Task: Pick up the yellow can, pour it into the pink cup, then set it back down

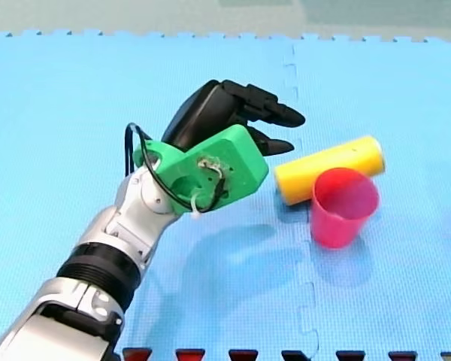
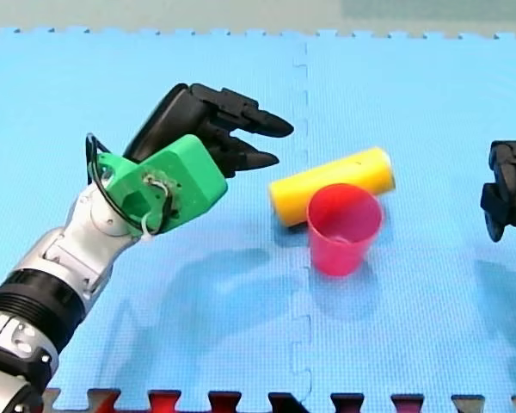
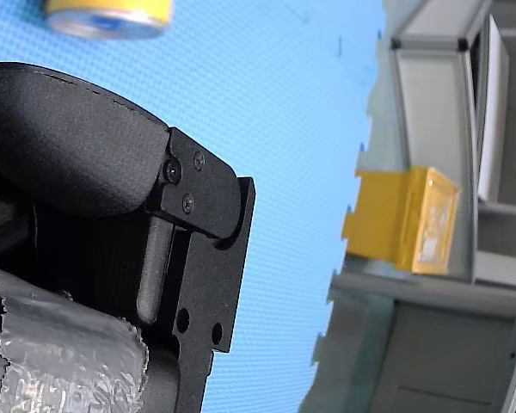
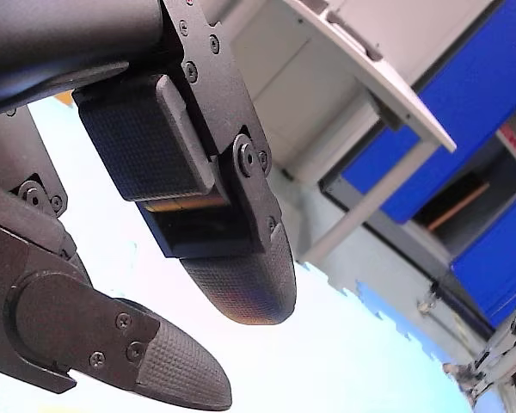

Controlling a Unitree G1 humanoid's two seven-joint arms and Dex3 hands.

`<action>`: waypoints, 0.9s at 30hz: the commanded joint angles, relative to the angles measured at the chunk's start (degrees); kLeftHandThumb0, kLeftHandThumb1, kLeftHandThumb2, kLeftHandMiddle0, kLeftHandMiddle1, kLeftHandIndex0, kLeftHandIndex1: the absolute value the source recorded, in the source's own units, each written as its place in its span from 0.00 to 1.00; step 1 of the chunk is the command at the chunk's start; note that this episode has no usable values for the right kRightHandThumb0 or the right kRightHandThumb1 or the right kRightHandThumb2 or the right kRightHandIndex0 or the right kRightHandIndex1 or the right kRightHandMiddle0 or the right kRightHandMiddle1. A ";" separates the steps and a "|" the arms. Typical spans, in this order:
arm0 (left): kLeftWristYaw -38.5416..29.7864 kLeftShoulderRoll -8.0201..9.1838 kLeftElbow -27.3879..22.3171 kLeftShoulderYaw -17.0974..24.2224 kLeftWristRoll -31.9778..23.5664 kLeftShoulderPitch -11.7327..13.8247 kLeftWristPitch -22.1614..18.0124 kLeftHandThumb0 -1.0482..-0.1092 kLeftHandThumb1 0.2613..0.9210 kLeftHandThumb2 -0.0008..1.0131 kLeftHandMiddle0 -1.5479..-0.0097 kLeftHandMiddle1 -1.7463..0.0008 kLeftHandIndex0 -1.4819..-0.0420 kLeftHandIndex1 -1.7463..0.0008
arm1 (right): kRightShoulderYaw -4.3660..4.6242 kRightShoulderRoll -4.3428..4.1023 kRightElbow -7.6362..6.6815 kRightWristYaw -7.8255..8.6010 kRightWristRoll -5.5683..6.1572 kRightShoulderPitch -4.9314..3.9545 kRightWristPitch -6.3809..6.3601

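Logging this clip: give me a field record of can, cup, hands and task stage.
surface: blue foam mat
yellow can: on its side on the mat
pink cup: upright, just in front of the can
left hand: above the mat, left of the can, holding nothing
right hand: at the right side of the mat
stage: can not yet picked up

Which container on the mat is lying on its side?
The yellow can lies flat; the pink cup in front of it stands upright.

One yellow can (image 2: 327, 182), one pink cup (image 2: 344, 231), apparently two robot hands (image 2: 202, 120) (image 2: 507, 194).
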 commanded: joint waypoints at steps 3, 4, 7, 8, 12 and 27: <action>-0.10 0.26 -0.57 0.01 -0.33 0.34 0.40 0.64 0.77 0.00 0.14 1.00 0.19 1.00 | -0.08 -0.33 -0.03 0.11 0.14 -0.06 -0.05; -0.09 0.28 -0.77 -0.02 -0.32 0.43 0.49 0.64 0.77 0.00 0.14 1.00 0.19 1.00 | -0.11 -0.34 -0.05 0.18 0.17 -0.03 -0.09; -0.08 0.36 -1.27 -0.05 -0.31 0.64 0.70 0.64 0.77 0.00 0.14 1.00 0.19 1.00 | -0.17 -0.37 -0.11 0.36 0.23 0.01 -0.16; -0.09 0.40 -1.38 -0.05 -0.32 0.69 0.75 0.64 0.77 0.00 0.14 1.00 0.19 1.00 | -0.17 -0.39 -0.12 0.38 0.22 0.01 -0.17; -0.26 0.58 -1.66 -0.07 -0.39 0.86 0.77 0.64 0.77 0.00 0.14 1.00 0.19 1.00 | -0.14 -0.39 -0.11 0.41 0.17 -0.07 -0.10; -0.98 1.00 -1.15 -0.08 -0.85 1.58 0.65 0.64 0.78 0.00 0.14 1.00 0.19 1.00 | 0.05 -0.24 -0.06 0.15 -0.06 -0.04 -0.28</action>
